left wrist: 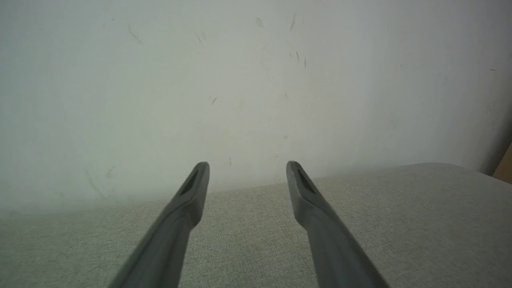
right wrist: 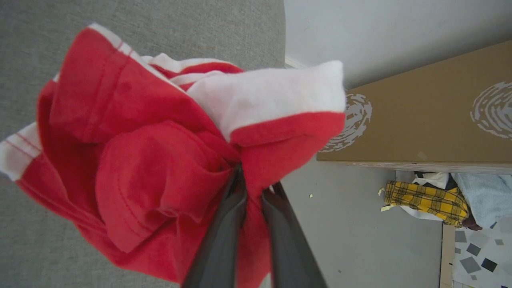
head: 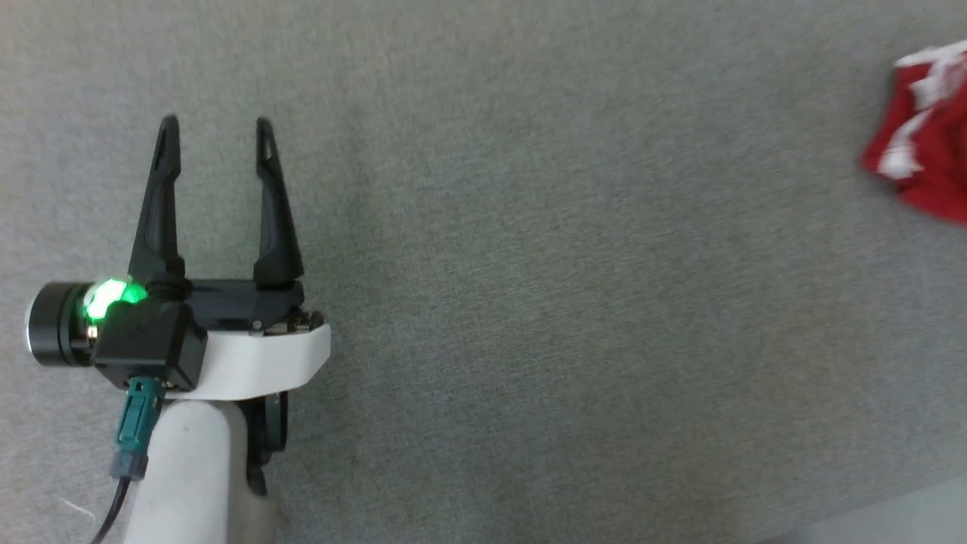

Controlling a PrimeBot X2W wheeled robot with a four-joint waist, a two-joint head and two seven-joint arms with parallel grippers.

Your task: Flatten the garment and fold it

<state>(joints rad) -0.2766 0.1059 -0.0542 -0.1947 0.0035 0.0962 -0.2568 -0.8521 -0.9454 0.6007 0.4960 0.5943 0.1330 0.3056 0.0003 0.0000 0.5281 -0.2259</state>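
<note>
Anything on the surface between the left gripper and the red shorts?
Nothing: the head view shows bare grey fabric surface between the open left gripper and the red shorts.

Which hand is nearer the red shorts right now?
Right. The right hand is shut on the bunched red shorts; the left hand is open over the grey surface, far to their left.

The left gripper (head: 217, 125) hovers well apart from the garment (right wrist: 140, 160), fingers spread wide; right gripper (right wrist: 256, 188) pinches its bunched fabric.
</note>
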